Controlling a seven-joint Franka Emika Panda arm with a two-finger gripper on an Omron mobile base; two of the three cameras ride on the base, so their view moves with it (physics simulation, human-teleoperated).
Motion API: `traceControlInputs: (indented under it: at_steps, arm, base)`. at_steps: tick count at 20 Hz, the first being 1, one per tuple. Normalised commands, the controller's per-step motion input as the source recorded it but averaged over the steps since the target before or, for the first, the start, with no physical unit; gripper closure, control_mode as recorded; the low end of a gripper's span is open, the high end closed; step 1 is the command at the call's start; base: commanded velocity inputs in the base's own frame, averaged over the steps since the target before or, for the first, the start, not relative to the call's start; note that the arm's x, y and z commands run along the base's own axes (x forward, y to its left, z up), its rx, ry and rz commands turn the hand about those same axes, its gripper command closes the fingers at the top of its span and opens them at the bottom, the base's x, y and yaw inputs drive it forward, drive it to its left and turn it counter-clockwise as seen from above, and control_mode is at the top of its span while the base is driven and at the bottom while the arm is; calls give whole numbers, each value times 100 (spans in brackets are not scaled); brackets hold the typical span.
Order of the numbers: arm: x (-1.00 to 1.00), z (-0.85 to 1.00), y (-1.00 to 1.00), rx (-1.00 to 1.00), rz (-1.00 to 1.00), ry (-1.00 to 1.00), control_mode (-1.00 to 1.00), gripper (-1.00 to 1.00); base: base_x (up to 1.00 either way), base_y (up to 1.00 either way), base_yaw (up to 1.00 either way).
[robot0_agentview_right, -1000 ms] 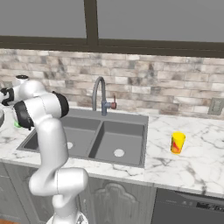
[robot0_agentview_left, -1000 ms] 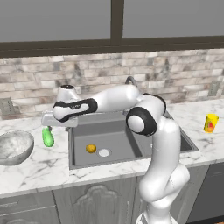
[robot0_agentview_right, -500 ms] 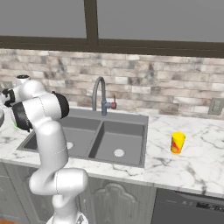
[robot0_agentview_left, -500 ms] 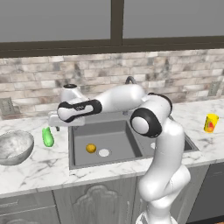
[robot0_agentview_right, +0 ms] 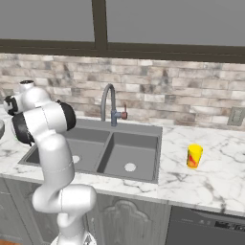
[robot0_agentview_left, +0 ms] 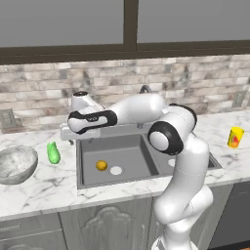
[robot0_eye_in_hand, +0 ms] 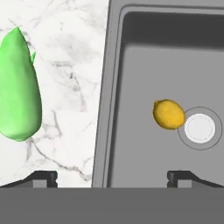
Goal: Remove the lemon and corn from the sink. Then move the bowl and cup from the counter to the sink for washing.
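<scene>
The green corn (robot0_agentview_left: pixel 52 153) lies on the marble counter just left of the sink (robot0_agentview_left: pixel 127 180). In the left basin the orange-yellow lemon (robot0_agentview_left: pixel 101 165) rests beside the drain. My gripper (robot0_agentview_left: pixel 80 136) hangs open and empty above the sink's left rim, between corn and lemon. The hand view looks straight down: corn (robot0_eye_in_hand: pixel 19 87) on the left, sink rim (robot0_eye_in_hand: pixel 103 109) in the middle, lemon (robot0_eye_in_hand: pixel 169 114) on the right, and my gripper (robot0_eye_in_hand: pixel 111 177) spread wide. The speckled bowl (robot0_agentview_left: pixel 15 163) sits at the far left. The yellow cup (robot0_agentview_left: pixel 235 137) (robot0_agentview_right: pixel 194 156) stands on the counter to the right.
A curved grey faucet (robot0_agentview_right: pixel 109 103) rises behind the double sink (robot0_agentview_right: pixel 115 148). A white round drain (robot0_eye_in_hand: pixel 200 128) lies right beside the lemon. A brick backsplash and a window close off the back. Marble counter (robot0_agentview_right: pixel 215 177) stretches to the right around the cup.
My hand has swung right, from above the corn toward the sink's left rim, jaws still wide. The corn stays on the counter and the lemon has not moved.
</scene>
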Motion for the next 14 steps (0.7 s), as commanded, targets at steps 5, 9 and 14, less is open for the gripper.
traceControlInputs:
  at_steps: [5,9,14]
  arm:
    - [0,0,-30,-3,0,0,-100,-100]
    - [0,0,-31,-2,0,0,-100,-100]
    - [0,0,-30,-3,0,0,-100,-100]
  base:
    - [0,0,0]
    - [0,0,0]
    - [0,0,0]
